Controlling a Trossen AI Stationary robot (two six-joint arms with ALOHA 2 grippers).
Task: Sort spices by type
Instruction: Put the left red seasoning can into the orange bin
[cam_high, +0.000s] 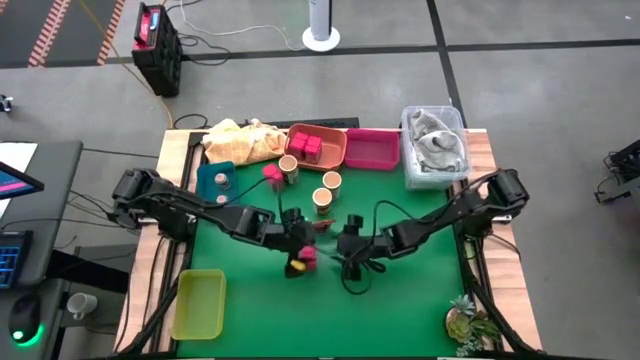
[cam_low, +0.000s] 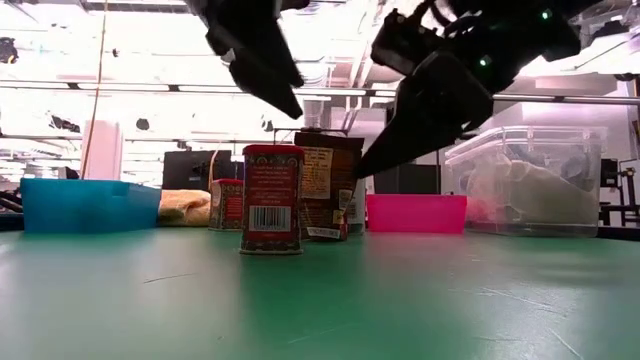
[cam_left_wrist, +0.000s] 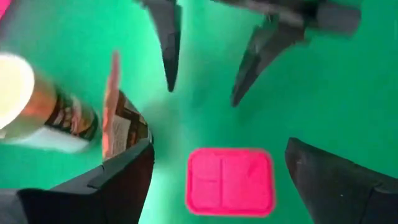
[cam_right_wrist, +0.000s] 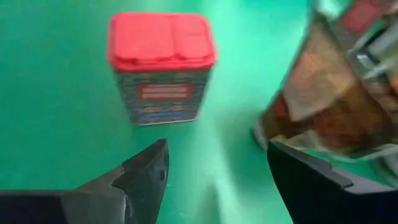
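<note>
A pink-red-lidded spice box (cam_high: 307, 255) stands upright on the green mat (cam_high: 420, 290); its lid (cam_left_wrist: 230, 180) and side (cam_right_wrist: 161, 68) show in the wrist views. My left gripper (cam_left_wrist: 219, 144) hovers open above it, a finger on either side, not touching. My right gripper (cam_right_wrist: 217, 144) is open too, just right of the box and facing it; in the low view only the left gripper hangs above the box (cam_low: 272, 198). A brown packet (cam_right_wrist: 336, 106) lies beside the box. Three wooden jars (cam_high: 322, 198) and another pink box (cam_high: 270, 172) stand farther back.
Along the far edge sit an orange tray (cam_high: 335, 155) with pink boxes, a magenta tray (cam_high: 372, 150), a teal tray (cam_high: 215, 180), a yellow cloth (cam_high: 240, 140) and a clear bin (cam_high: 435, 145). A yellow-green tray (cam_high: 198, 302) lies near left, a plant (cam_high: 470, 322) near right.
</note>
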